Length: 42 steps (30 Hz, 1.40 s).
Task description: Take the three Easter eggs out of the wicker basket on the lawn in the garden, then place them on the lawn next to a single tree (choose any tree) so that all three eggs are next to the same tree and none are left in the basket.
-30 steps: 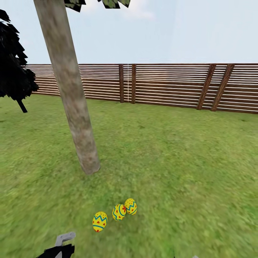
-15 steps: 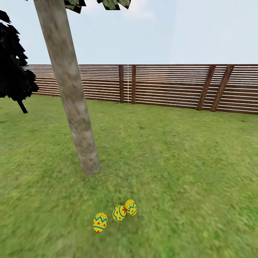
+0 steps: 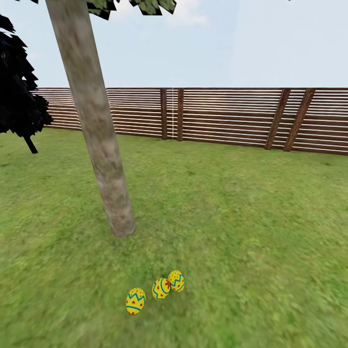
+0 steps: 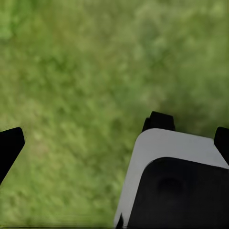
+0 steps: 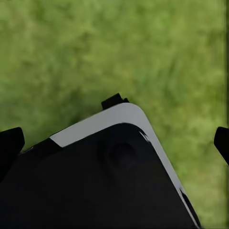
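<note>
1. The three Easter eggs [image 3: 155,291] lie on the lawn [image 3: 241,232] in the head view, in a short row rising from 8 o'clock to 2 o'clock: the left egg [image 3: 135,300] sits slightly apart, while the middle egg [image 3: 161,288] and the right egg [image 3: 176,280] touch or nearly touch.
2. All three rest near the foot of the tree [image 3: 99,140], at about 5 o'clock from where the pale trunk meets the grass; a strip of bare grass separates them from the trunk.
3. The trunk leans slightly and rises out of the top of the head view, where a few leaves show.
4. The left claw [image 4: 112,136] appears in the left wrist view, its dark fingertips wide apart over blurred grass, with nothing between them; part of the robot's white and black body lies beneath it.
5. The right claw [image 5: 117,140] appears in the right wrist view, likewise spread wide and holding nothing, above grass and a black, white-edged panel of the robot.
6. No egg shows near either claw, so how far they lie from the eggs cannot be told.
7. Beyond the tree, a brown slatted fence [image 3: 227,116] crosses the garden, and a dark-leaved tree [image 3: 19,92] stands at 9 o'clock under a pale sky.
</note>
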### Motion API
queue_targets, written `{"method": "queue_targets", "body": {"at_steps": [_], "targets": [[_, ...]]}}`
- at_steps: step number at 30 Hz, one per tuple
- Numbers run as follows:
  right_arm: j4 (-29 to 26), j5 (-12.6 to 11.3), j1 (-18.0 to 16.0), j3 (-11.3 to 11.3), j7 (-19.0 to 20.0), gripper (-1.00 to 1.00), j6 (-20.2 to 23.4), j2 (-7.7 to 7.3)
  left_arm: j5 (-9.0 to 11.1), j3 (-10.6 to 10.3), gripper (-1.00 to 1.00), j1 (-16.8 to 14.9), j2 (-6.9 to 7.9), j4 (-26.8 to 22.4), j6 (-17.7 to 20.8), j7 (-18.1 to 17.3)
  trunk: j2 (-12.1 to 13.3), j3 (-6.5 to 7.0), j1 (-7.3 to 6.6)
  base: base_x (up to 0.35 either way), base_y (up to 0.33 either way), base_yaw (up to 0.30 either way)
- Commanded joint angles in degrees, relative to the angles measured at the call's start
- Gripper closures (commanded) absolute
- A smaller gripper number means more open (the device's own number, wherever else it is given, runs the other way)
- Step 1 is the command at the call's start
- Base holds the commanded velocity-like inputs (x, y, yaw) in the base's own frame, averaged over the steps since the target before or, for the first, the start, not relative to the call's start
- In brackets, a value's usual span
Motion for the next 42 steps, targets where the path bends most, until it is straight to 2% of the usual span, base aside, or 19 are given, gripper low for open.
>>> {"method": "queue_targets", "body": {"at_steps": [1,9,15,22,31,42], "targets": [[0.1,-0.48,-0.03,0.03,-0.02,-1.0,-0.26,-0.03,-0.6,0.45,-1.0,0.09,-0.02,0.06,-0.17,0.16,0.38,0.13,-0.23,0.0,0.0,0.0],[1.01,-0.54,-0.03,-0.07,-0.1,-1.0,-0.55,-1.63,-0.59,0.45,-1.0,1.36,0.05,0.06,-0.42,0.16,3.59,1.57,-1.98,0.0,0.0,0.0],[1.3,-0.62,0.01,-0.15,-0.11,-1.0,-0.56,-2.87,-0.59,0.45,-1.0,2.68,0.12,0.06,-2.73,0.16,6.0,2.65,-3.3,0.0,0.0,0.0],[1.5,-0.79,0.05,-0.3,-0.09,-1.0,-0.49,-2.49,-0.61,0.45,-1.0,4.31,0.15,0.06,-3.39,0.16,8.81,3.9,-4.84,0.0,0.0,0.0],[9.4,-1.14,0.04,-0.38,-0.03,-1.0,-0.57,-1.54,-0.59,0.45,-1.0,6.39,0.12,0.06,-4.26,0.16,12.41,5.52,-6.82,0.0,0.0,0.0],[9.97,-0.85,0.06,-0.4,-0.02,-1.0,-0.47,-1.62,-0.59,0.36,-1.0,6.94,-0.19,0.06,-4.72,0.16,16.83,7.49,-9.23,0.0,0.0,0.0]]}}
